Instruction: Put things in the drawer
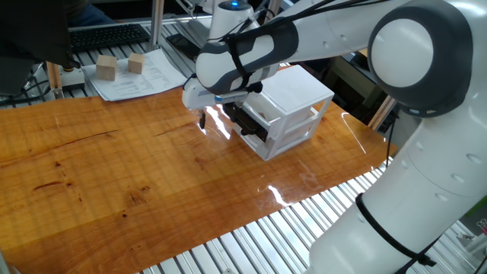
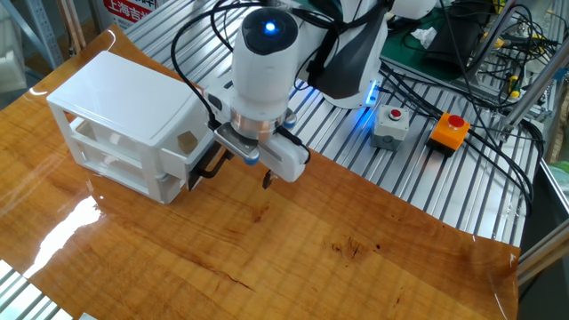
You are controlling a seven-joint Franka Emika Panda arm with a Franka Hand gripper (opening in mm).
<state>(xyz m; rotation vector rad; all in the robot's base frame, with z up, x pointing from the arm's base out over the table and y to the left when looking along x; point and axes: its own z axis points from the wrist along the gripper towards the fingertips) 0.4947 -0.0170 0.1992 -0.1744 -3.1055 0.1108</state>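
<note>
Cube (image 2: 188, 141) sits inside the pulled-out upper drawer (image 2: 197, 153) of the white cabinet (image 2: 116, 98), so the placing step looks done and closing remains. Gripper (image 2: 240, 164) hangs just in front of the black drawer front; one dark finger (image 2: 266, 179) points down at the worktop (image 2: 267, 249), the other is lost against the black front, so the fingers seem spread and empty, though I cannot tell for certain. In the one fixed view the gripper (image 1: 217, 114) hides only part of the drawer (image 1: 251, 122) and the cube is visible. Next move, by my judgement, calls for pushing the front squarely inward without tipping the light cabinet. Readable writing is scarce: a red-and-white sign (image 2: 132, 9) at the far edge carries characters too small to make out.
</note>
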